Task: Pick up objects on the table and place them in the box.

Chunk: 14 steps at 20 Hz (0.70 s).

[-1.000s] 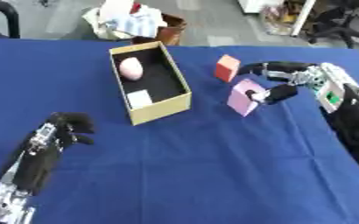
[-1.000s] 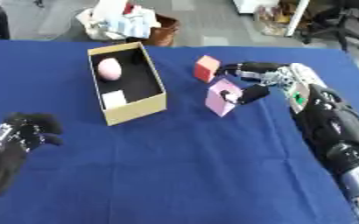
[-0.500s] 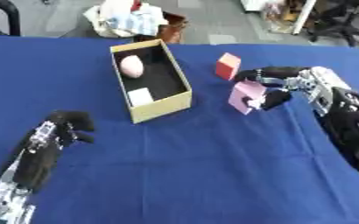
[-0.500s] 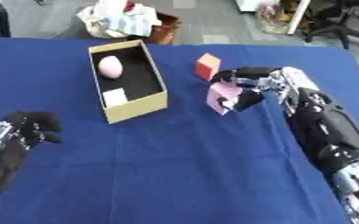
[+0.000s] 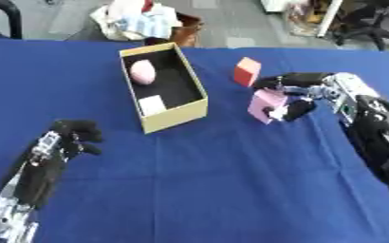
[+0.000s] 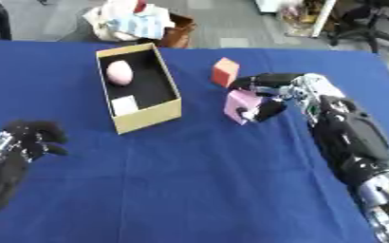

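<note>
Right hand (image 6: pixel 268 95) pinches pink block (image 6: pixel 239 105); left-eye view shows left hand (image 5: pixel 65 142) curled.

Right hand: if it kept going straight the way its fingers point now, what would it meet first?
The right hand, already curled round the pink block, points toward the robot's left. Next in that line is probably the cardboard box; depth is unclear.
</note>
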Motion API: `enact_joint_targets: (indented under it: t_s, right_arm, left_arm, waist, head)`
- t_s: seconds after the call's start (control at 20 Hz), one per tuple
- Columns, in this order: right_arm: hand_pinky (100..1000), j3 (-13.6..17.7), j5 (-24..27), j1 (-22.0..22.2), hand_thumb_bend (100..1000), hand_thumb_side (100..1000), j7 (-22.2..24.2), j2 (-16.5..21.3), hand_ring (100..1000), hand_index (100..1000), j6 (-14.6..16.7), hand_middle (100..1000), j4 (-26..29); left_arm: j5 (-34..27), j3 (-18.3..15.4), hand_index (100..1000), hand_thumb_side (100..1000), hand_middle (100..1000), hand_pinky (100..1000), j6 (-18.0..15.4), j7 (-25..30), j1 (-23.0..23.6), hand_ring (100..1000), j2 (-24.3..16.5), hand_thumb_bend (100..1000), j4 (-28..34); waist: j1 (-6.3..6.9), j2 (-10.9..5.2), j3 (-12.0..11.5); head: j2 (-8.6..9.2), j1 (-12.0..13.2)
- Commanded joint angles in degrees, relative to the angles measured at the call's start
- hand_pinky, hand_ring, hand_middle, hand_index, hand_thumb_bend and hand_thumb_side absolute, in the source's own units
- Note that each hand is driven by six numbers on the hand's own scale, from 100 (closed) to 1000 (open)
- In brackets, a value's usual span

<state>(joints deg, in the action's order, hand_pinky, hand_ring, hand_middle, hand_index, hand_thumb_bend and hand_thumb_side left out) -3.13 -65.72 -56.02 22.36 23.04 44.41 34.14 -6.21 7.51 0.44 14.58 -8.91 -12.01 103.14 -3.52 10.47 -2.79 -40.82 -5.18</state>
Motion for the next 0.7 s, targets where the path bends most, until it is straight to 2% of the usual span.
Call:
enact_joint_targets:
  t_s: [0.05, 0.1, 0.25, 0.3, 0.4, 0.55, 0.7]
  right_arm:
    - [871, 0.49, -2.11, -0.92, 100, 550, 5.34, 0.79, 954, 1000, 7.55, 1000, -0.76]
    - [859, 0.50, -2.40, -0.93, 100, 513, 4.72, 0.70, 942, 1000, 7.55, 1000, -0.88]
    - [750, 0.46, -2.58, -0.98, 100, 281, 2.88, 0.34, 835, 1000, 7.55, 921, -1.04]
    - [717, 0.48, -2.46, -1.01, 100, 243, 2.25, 0.21, 809, 1000, 7.55, 907, -0.98]
    - [564, 0.55, -1.95, -1.09, 100, 100, 0.90, -0.08, 678, 1000, 7.55, 827, -0.79]
    - [383, 0.76, -0.30, -1.18, 100, 100, -1.38, -0.49, 504, 1000, 7.55, 691, -0.20]
    - [297, 1.06, 2.08, -1.34, 100, 100, -3.58, -0.73, 438, 1000, 7.55, 600, 0.96]
  left_arm:
    - [-0.16, -0.17, 755, 944, 645, 640, -0.18, 0.08, -0.46, 700, -0.38, 100, 0.86]
    - [-0.16, -0.17, 755, 945, 645, 640, -0.18, 0.08, -0.46, 700, -0.38, 100, 0.87]
    - [-0.17, -0.15, 756, 945, 645, 640, -0.19, 0.11, -0.46, 700, -0.37, 100, 0.87]
    - [-0.18, -0.16, 756, 946, 645, 640, -0.19, 0.11, -0.46, 700, -0.36, 100, 0.88]
    - [-0.20, -0.16, 756, 945, 645, 640, -0.20, 0.13, -0.47, 700, -0.34, 100, 0.88]
    - [-0.26, -0.16, 756, 945, 645, 640, -0.21, 0.16, -0.48, 700, -0.32, 100, 0.89]
    - [-0.29, -0.16, 756, 946, 645, 640, -0.22, 0.18, -0.48, 699, -0.31, 100, 0.89]
  waist:
    - [-0.22, -0.56, -0.02]
    - [-0.22, -0.55, -0.02]
    - [-0.19, -0.53, -0.05]
    - [-0.18, -0.52, -0.05]
    - [-0.15, -0.51, -0.06]
    - [-0.11, -0.50, -0.07]
    - [-0.08, -0.49, -0.09]
  head:
    - [-0.23, -0.21]
    - [-0.24, -0.23]
    - [-0.29, -0.33]
    - [-0.31, -0.37]
    - [-0.35, -0.44]
    - [-0.37, -0.51]
    - [-0.45, -0.60]
